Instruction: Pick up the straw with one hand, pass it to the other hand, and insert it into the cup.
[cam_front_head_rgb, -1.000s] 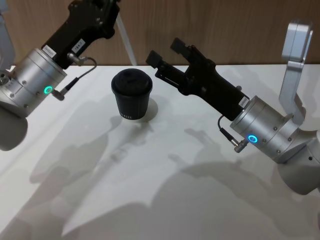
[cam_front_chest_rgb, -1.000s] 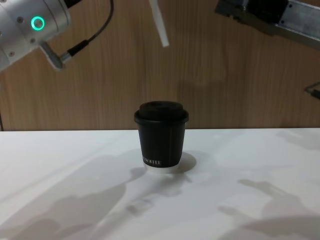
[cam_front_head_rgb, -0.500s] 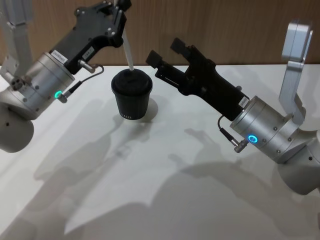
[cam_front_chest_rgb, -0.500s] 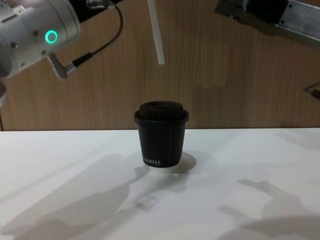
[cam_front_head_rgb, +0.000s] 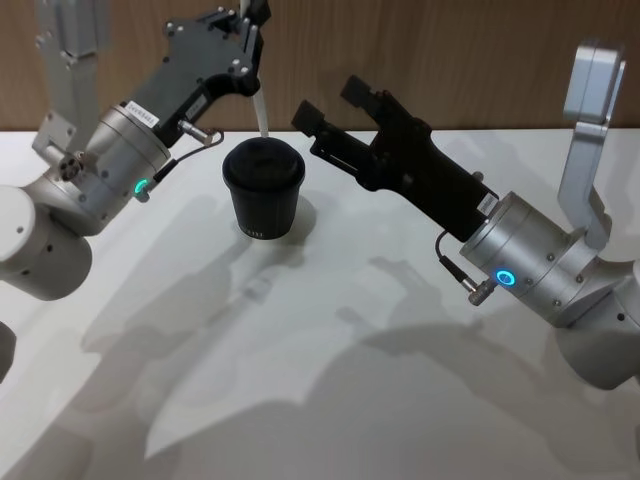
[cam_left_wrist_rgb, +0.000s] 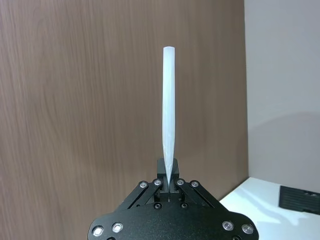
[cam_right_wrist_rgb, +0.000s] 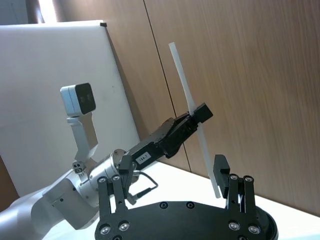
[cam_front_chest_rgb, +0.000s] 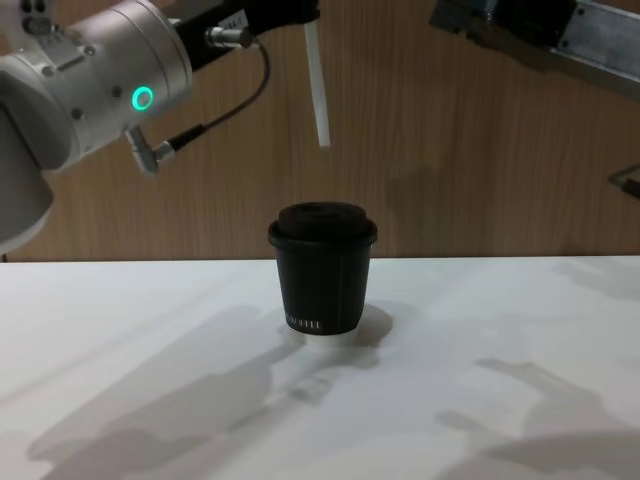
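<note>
My left gripper (cam_front_head_rgb: 252, 22) is shut on the white straw (cam_front_head_rgb: 260, 105) and holds it nearly upright, high over the table. In the left wrist view the straw (cam_left_wrist_rgb: 169, 105) sticks straight out from between the closed fingertips (cam_left_wrist_rgb: 164, 180). In the chest view the straw's (cam_front_chest_rgb: 317, 90) lower end hangs a short way above the domed lid of the black ribbed cup (cam_front_chest_rgb: 322, 275), with a clear gap. The cup (cam_front_head_rgb: 263, 195) stands upright on the white table. To the cup's right, my right gripper (cam_front_head_rgb: 330, 103) hovers open and holds nothing; its wrist view shows the straw (cam_right_wrist_rgb: 192, 107) beyond its spread fingers.
The white table (cam_front_head_rgb: 330, 360) stretches out in front of the cup, crossed by the arms' shadows. A wooden wall (cam_front_chest_rgb: 480, 160) rises just behind the table. A white board is in the room behind, and a small camera is on a bracket on my left arm.
My left arm has swung in and down, carrying the straw's lower end closer over the cup's lid. The right arm and the cup have not moved.
</note>
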